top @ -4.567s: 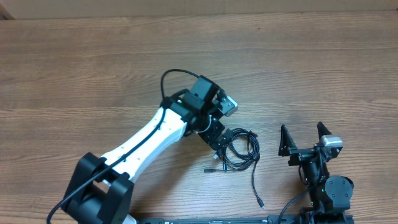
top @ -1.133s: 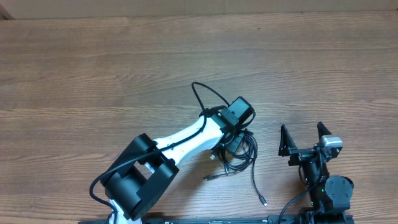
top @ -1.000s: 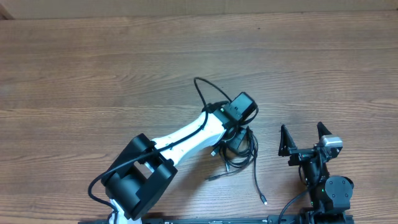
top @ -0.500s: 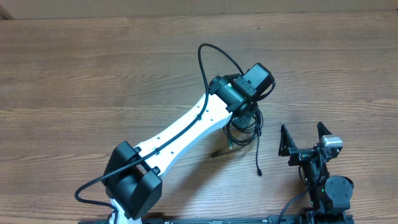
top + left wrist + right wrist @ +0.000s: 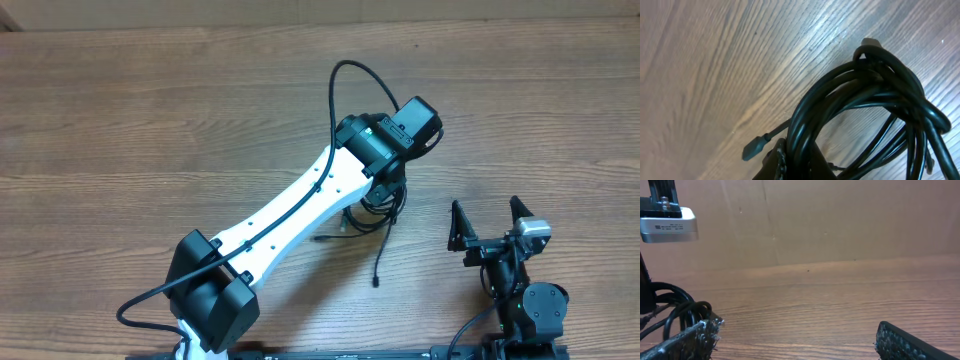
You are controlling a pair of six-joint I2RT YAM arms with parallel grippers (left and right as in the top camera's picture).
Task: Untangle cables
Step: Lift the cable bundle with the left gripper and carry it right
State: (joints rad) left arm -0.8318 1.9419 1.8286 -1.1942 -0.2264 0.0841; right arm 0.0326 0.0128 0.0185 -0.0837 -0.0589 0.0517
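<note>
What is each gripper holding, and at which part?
Left gripper: shut on the cables, at one side of the looped bundle. Right gripper: open, empty.

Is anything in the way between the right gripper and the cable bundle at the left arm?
Nothing visible. Only bare table lies between the open right gripper and the cables, which are bunched under the left arm, with one loose end trailing on the table toward the robot's base.

Soft, even light covered the table (image 5: 150,100), shadows faint. Glare streaked the wood in the left wrist view; the cables (image 5: 875,82) looked sharp.
</note>
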